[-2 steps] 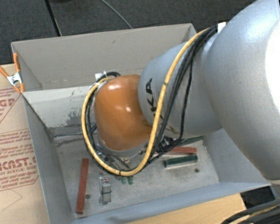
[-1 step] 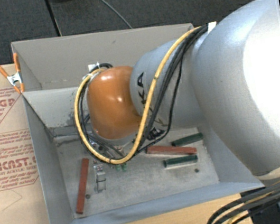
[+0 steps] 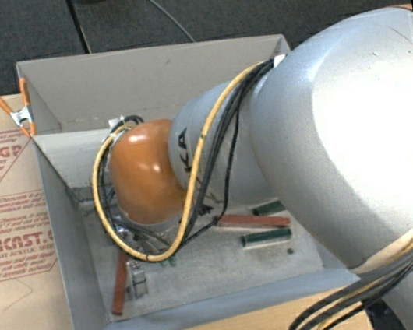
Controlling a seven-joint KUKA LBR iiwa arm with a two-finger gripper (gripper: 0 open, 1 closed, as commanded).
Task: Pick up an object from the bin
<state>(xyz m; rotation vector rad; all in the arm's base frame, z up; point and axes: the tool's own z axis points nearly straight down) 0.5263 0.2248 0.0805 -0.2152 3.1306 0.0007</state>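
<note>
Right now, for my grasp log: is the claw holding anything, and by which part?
Cannot be told: the claw hangs beside a reddish-brown stick, but no hold shows clearly.

Robot lab: KUKA arm (image 3: 344, 136) over metal bin (image 3: 71, 247)

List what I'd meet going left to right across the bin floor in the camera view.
Reddish-brown stick leaning by the left wall → gripper → long red-brown strip. The green pieces beside that strip overlap it, so they are left out.
</note>
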